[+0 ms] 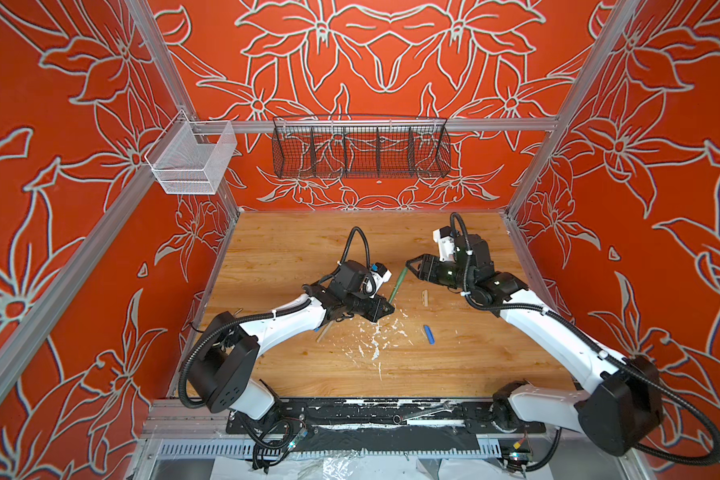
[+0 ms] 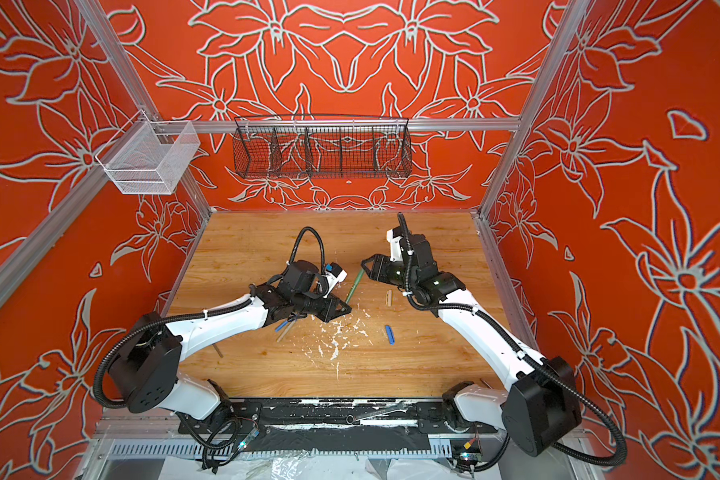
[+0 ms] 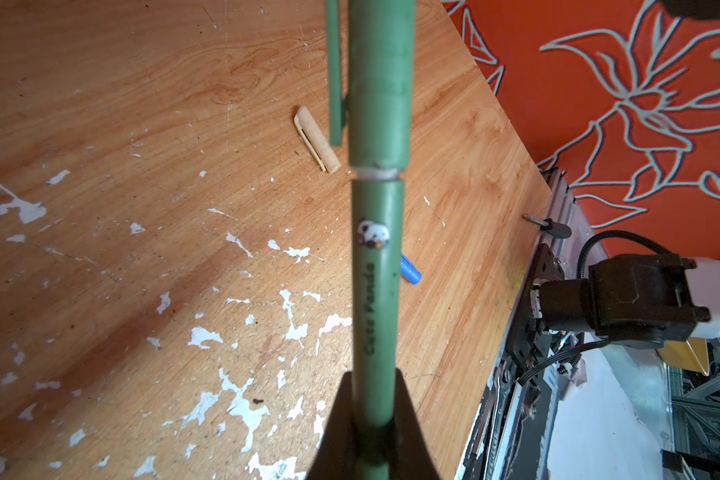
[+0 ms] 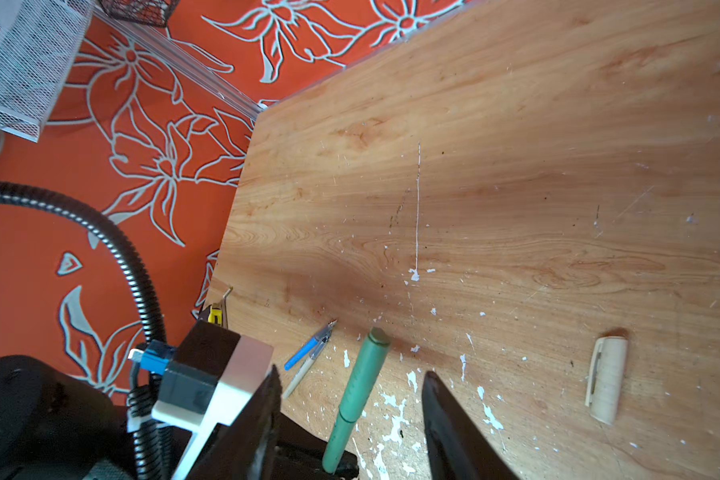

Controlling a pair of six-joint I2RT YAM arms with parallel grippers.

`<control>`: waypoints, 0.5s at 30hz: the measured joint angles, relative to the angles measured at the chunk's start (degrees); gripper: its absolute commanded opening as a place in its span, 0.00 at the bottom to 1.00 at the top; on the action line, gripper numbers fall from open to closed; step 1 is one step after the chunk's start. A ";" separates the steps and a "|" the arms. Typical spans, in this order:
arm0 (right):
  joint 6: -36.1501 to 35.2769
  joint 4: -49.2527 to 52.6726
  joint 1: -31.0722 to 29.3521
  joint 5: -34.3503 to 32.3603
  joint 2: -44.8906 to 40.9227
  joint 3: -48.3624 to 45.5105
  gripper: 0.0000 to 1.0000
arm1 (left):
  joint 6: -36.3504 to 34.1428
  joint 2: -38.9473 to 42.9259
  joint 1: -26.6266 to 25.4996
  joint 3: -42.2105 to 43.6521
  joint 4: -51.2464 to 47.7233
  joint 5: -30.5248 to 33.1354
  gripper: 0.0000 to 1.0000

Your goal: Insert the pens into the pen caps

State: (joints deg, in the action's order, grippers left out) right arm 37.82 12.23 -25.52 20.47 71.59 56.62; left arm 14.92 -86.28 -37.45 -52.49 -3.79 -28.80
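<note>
The left gripper [image 1: 385, 309] is clamped on the barrel of the olive-green plastic stick pen [image 3: 377, 270], held over the middle of the wooden tabletop [image 1: 292, 249]. In both top views the pen's long axis runs from 7 o'clock at those fingers to 1 o'clock. The matching olive-green tube cap [image 3: 381, 83] sits on the far end. A thin pale ring shows at the joint, so I cannot tell whether it is fully home. The right gripper [image 4: 350, 372] stands with jaws apart on either side of that cap, clear of it.

I judge the next pairing turns on reach. The short beige cap [image 1: 425, 297] and short blue cap [image 1: 429, 334] lie at 5 o'clock from the right gripper, the nearer arm. The thin blue pen [image 2: 282, 325] and thin beige pen [image 2: 285, 333] lie at 8 o'clock from the left gripper, largely hidden under that arm.
</note>
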 measured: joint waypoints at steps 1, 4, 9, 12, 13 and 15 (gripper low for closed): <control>-0.15 0.22 0.00 0.17 0.31 0.02 0.55 | -0.11 0.13 -0.11 0.00 0.02 0.09 0.00; -0.37 0.44 -0.02 0.81 1.33 0.02 0.55 | -0.22 0.66 -0.26 0.00 -0.02 0.31 0.00; -0.37 0.17 -0.09 2.27 3.13 0.04 0.54 | -0.63 1.33 -0.52 0.00 -0.07 0.48 0.00; -0.35 -0.33 -0.13 2.95 4.09 0.13 0.54 | -0.83 1.38 -0.55 0.00 -0.15 0.59 0.00; -0.35 -0.61 -0.13 3.04 4.33 0.15 0.53 | -0.85 1.38 -0.55 0.00 -0.24 0.63 0.00; -0.35 -1.05 -0.13 3.15 4.61 0.26 0.52 | -1.01 1.38 -0.63 0.00 -0.31 0.63 0.00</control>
State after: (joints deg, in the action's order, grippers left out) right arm 37.47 11.18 -25.65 23.62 76.20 56.88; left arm 13.91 -84.90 -38.09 -52.49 -4.10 -28.16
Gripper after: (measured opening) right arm 0.533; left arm 0.078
